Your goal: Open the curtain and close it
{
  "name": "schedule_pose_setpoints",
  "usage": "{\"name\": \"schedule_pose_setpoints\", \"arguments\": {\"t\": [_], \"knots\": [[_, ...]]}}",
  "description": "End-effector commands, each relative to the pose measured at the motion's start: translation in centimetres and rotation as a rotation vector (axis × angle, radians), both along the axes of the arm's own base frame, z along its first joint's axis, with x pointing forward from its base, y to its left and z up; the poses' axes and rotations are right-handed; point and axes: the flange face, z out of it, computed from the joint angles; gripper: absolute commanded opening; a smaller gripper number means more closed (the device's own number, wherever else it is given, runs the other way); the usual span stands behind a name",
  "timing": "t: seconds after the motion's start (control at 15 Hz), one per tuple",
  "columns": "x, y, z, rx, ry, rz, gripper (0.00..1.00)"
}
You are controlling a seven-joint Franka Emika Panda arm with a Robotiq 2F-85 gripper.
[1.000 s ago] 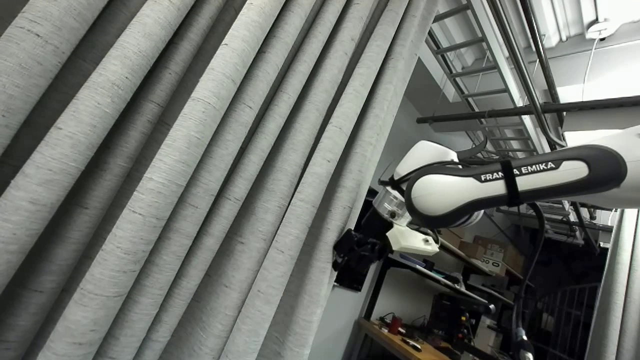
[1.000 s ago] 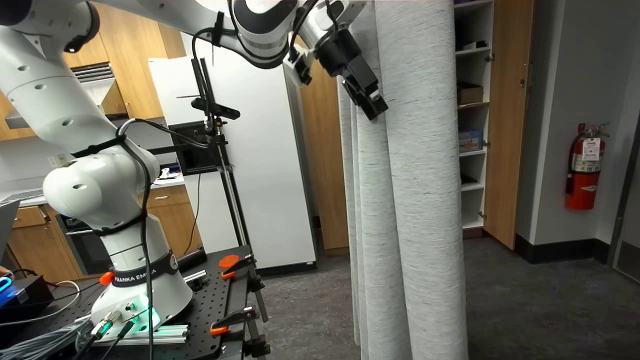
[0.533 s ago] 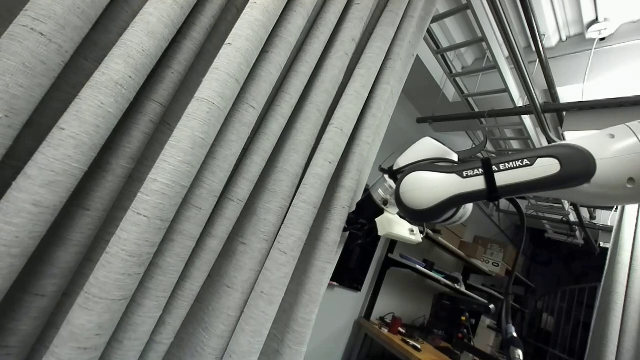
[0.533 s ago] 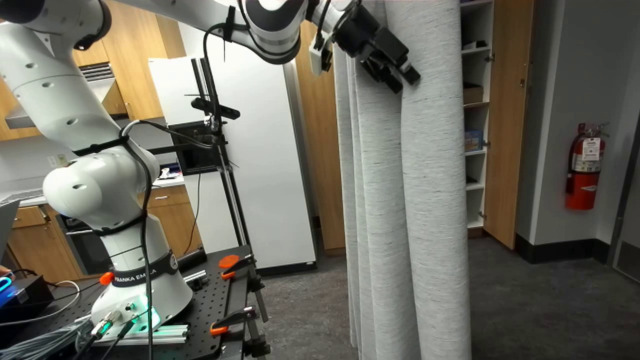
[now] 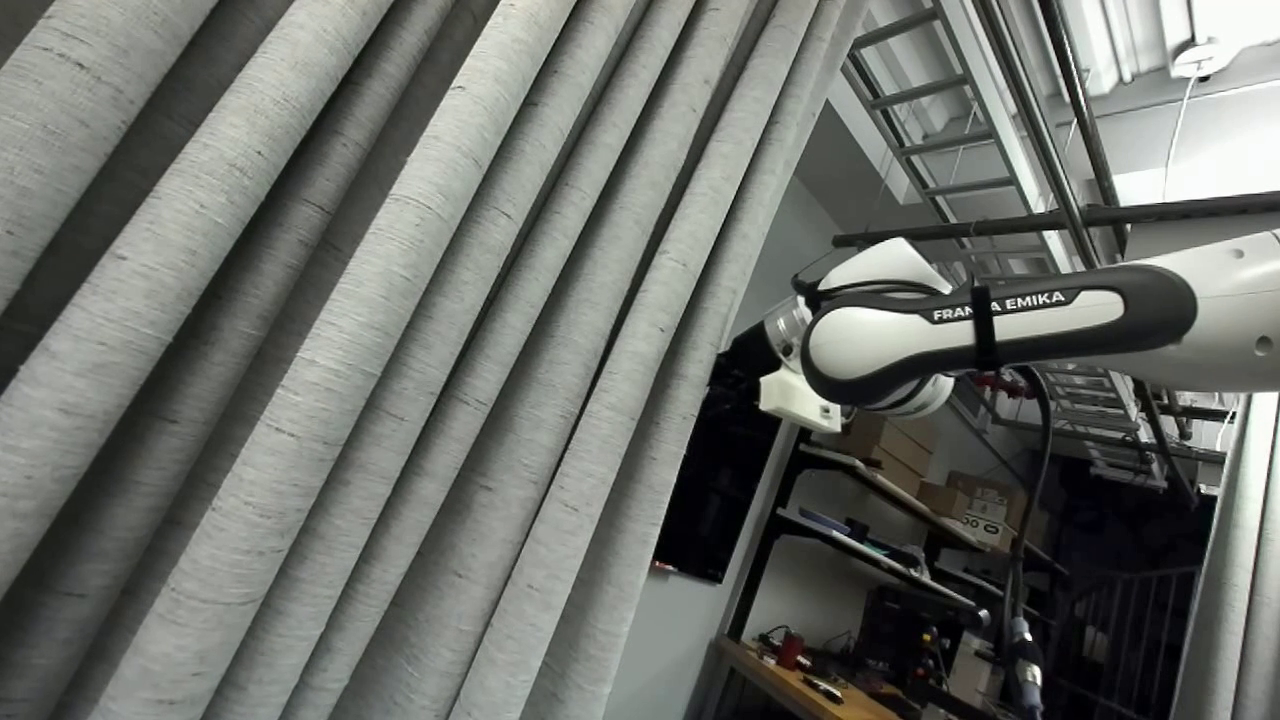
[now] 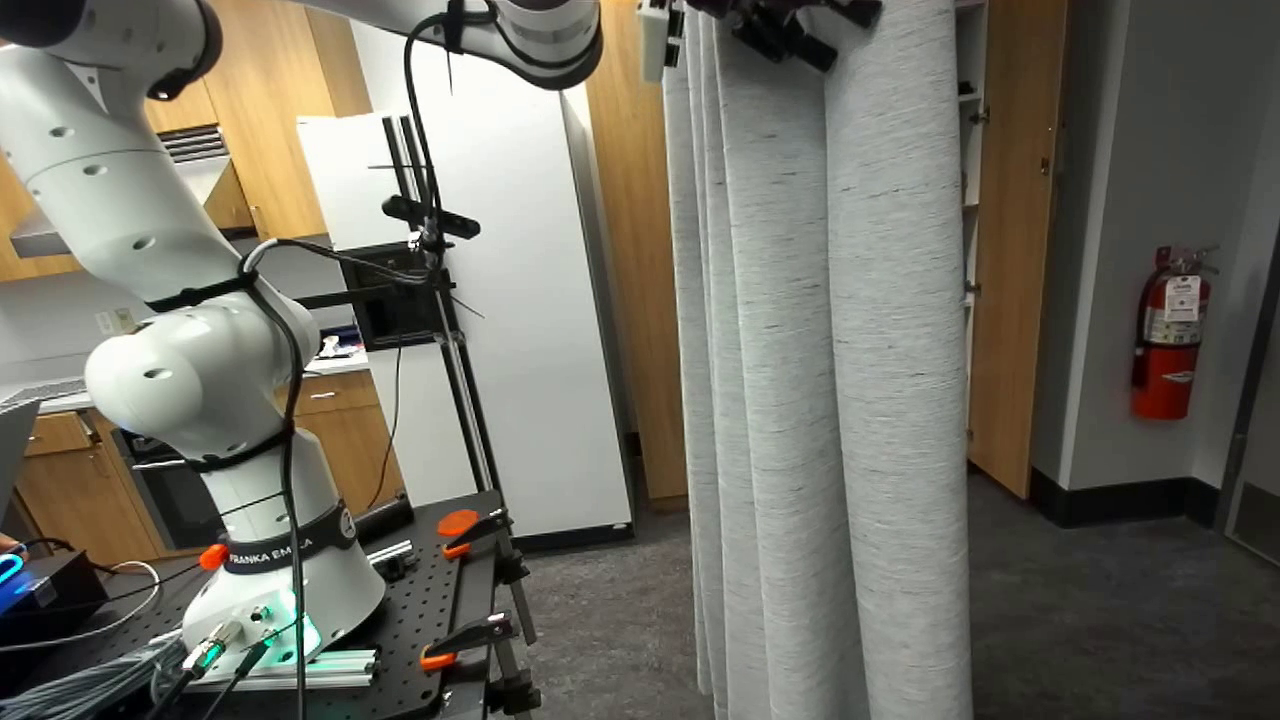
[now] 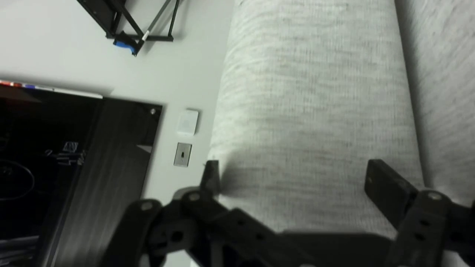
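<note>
The curtain (image 5: 450,300) is a huge light grey woven drape with long deep pleats. It fills much of an exterior view, and hangs to the right of the arm in an exterior view (image 6: 890,350). In the wrist view, its outer fold (image 7: 315,85) fills the middle. My gripper (image 7: 293,176) is open, with cloth across the gap between its fingers. The left finger is at the fold's free edge, beside a shadowed dent in the cloth. The right finger is over the fold's face. The gripper (image 6: 848,33) is cut off by the top edge in an exterior view. Its fingers are hidden behind the curtain in an exterior view.
A tall camera stand (image 6: 455,360) and a white fridge (image 6: 540,300) are left of the curtain. A cupboard door (image 6: 1020,250) stands open behind it. A black wall panel (image 7: 111,178) and a light switch (image 7: 182,154) are beside the curtain. Shelves (image 5: 870,560) stand beyond the arm.
The gripper has moved up and to the right against the curtain in an exterior view. The curtain's free edge has shifted right there, and slightly left in an exterior view showing the pleats.
</note>
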Motion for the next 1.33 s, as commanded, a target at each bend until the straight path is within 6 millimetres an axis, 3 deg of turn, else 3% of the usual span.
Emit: {"name": "schedule_pose_setpoints", "arguments": {"t": [0.0,0.27,0.4,1.0,1.27], "knots": [[-0.4,-0.7,3.9,-0.039,-0.130,0.015,1.00],[-0.5,-0.6,6.6,-0.056,-0.238,0.039,1.00],[-0.3,-0.3,7.0,-0.061,-0.263,0.057,0.74],[0.9,0.2,6.3,-0.097,-0.257,0.116,0.03],[1.7,-0.8,6.3,-0.125,-0.246,0.102,0.00]]}}
